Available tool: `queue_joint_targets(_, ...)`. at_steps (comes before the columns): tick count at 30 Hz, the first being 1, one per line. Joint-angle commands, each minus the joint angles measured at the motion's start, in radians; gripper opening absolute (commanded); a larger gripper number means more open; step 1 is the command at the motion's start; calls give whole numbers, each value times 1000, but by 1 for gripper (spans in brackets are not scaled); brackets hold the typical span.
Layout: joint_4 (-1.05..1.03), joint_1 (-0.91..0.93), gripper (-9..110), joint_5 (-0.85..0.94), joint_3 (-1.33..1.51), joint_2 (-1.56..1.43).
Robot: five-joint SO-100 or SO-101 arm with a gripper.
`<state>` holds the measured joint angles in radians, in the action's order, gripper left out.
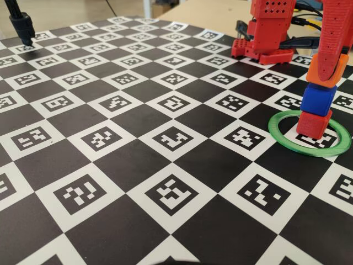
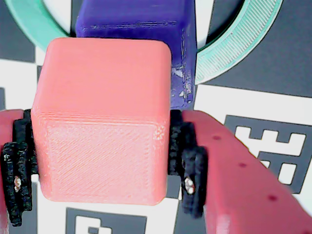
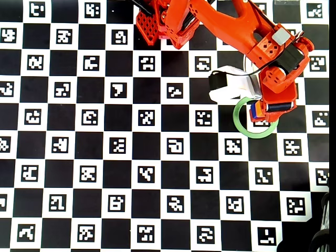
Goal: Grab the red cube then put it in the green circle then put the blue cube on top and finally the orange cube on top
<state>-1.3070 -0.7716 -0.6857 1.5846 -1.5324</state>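
The green circle (image 1: 287, 141) rings a slightly crooked stack: red cube (image 1: 313, 123) on the board, blue cube (image 1: 319, 98) on it. The gripper (image 1: 326, 70) is clamped on the orange cube (image 1: 326, 69), sitting on blue. Off-centre release could topple everything.

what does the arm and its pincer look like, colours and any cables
The arm is red-orange 3D-printed plastic with visible layer lines. The pincer has red fingers dotted with small holes and lined with black ridged pads. A white camera module sits at the wrist, and thin dark cables run along it.
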Motion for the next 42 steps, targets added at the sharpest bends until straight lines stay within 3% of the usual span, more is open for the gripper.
queue_joint_targets(1,9,-9,6,8,-6,-78)
queue_joint_targets(42,23,-41,6,37,14,-63)
